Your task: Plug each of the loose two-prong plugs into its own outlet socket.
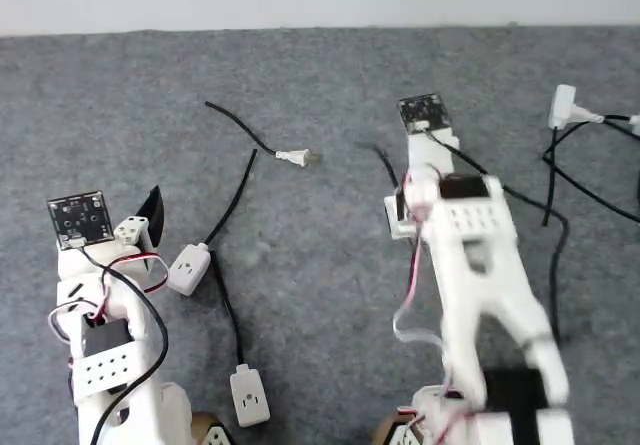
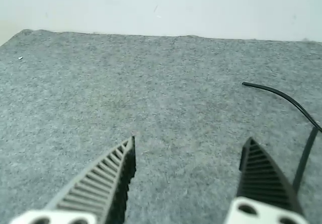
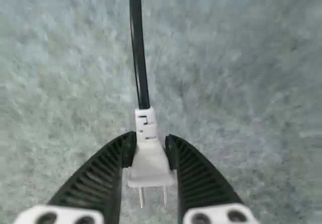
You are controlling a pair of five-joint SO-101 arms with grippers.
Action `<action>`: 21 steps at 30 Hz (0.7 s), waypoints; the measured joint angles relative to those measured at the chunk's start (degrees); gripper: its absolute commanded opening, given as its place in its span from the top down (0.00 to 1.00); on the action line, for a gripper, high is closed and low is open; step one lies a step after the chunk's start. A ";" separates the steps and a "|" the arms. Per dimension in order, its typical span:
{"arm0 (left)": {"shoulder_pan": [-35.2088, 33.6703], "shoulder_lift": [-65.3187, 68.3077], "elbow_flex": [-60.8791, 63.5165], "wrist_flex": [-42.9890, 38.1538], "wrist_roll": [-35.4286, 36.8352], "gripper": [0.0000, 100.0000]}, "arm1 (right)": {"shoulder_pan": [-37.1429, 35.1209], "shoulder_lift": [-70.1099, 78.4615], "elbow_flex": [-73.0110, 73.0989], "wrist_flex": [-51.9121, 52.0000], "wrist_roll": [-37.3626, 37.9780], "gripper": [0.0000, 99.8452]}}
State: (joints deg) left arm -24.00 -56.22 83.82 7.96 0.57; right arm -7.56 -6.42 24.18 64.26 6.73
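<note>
Right wrist view puts the held plug (image 3: pixel 149 161) squarely before us. The right end effector (image 3: pixel 150 138) pinches its white body from both sides. Its two prongs point back toward the camera, and its black cable (image 3: pixel 137 48) runs straight away over the grey surface (image 3: pixel 251 83).

In the left wrist view we see the left end effector (image 2: pixel 190 142) spread wide above the carpet-like surface. A thin black cord (image 2: pixel 287 100) curves past one of its ribbed fingers (image 2: pixel 108 178).

From the high view, we find the left arm drawn back at the near left corner and the right arm stretched out toward the middle of the surface. A second loose plug (image 1: pixel 293 157) lies flat between the two arms, farther out, with its prongs toward the right arm and its lead trailing off to the far left. The first outlet socket (image 1: pixel 188 268) sits just beside the left arm. The second outlet socket (image 1: pixel 248 393) lies closer to the front edge, well apart from that plug. At the far right edge rests a white connector (image 1: pixel 563 107); we cannot tell whether it is a plug or a socket.
</note>
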 measured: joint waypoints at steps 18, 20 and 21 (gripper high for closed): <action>0.00 0.00 0.00 0.00 0.00 0.68 | 0.53 4.13 -3.08 1.58 0.00 0.99; 0.00 0.00 0.00 0.00 0.00 0.68 | 1.58 4.13 -3.08 1.23 -0.18 0.99; 0.00 0.00 0.00 0.00 0.00 0.68 | 2.11 4.13 -3.08 0.70 -0.18 0.99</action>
State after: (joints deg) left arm -24.00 -56.22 83.82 7.96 0.57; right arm -5.45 -2.29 21.10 64.97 6.55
